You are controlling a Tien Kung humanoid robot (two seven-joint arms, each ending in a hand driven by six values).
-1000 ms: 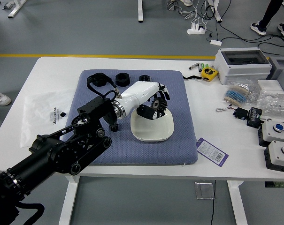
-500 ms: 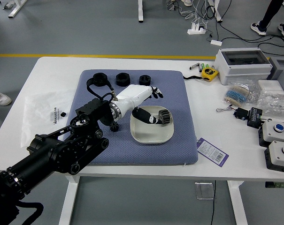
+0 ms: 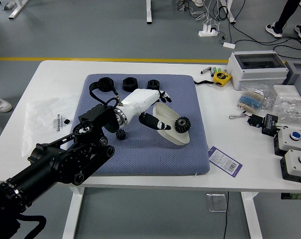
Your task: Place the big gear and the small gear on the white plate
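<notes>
Hand point(image 3: 142, 102) spread, fingertips point(image 3: 165, 127) at tilted white plate point(image 3: 167, 115)

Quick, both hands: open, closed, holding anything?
Left robot hand: open, no gear in its grasp.
Right robot hand: out of view, can't tell.

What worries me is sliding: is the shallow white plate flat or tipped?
Tipped: the white plate shows a narrow, slanting outline, a black toothed gear at its right end.
</notes>
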